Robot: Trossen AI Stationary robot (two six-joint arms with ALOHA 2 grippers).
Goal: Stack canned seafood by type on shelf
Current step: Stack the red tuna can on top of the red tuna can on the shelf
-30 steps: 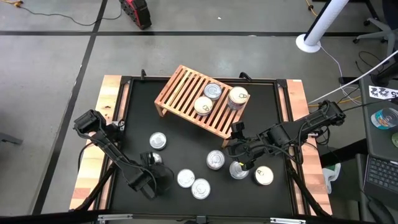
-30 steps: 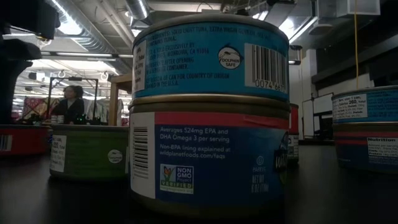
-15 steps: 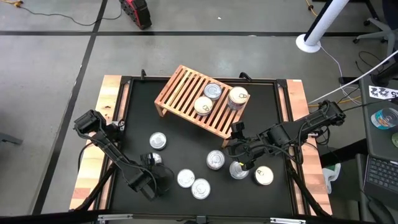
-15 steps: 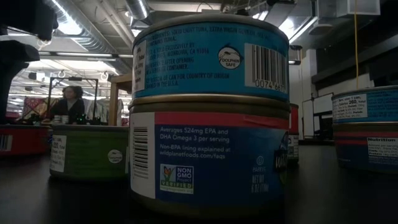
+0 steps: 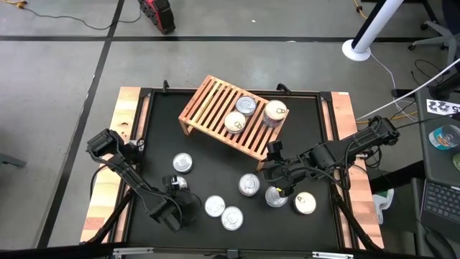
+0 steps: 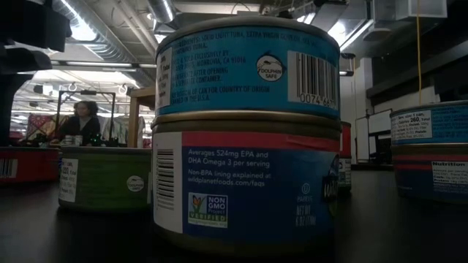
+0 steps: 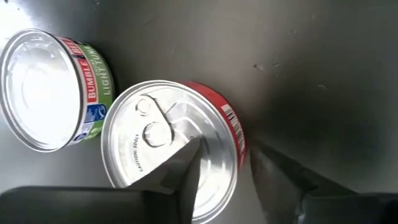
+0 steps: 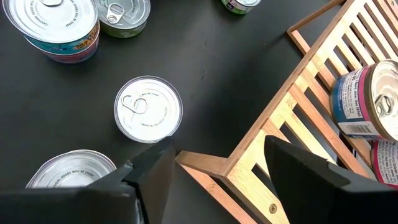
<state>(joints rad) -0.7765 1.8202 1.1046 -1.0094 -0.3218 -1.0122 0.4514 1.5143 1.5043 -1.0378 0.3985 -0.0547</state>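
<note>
three tins [image 5: 246,105] on slatted shelf [image 5: 208,104]

The high view looks straight down on the whole worktop [image 5: 230,173]. The low view sits at worktop level, very close to a two-tin stack [image 6: 247,131]. Each wrist view looks down past its own tool; the right wrist and high views share the shelf [image 8: 311,118].

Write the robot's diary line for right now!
left gripper: open over red-label can | right gripper: open, empty, near shelf | shelf: three cans
</note>
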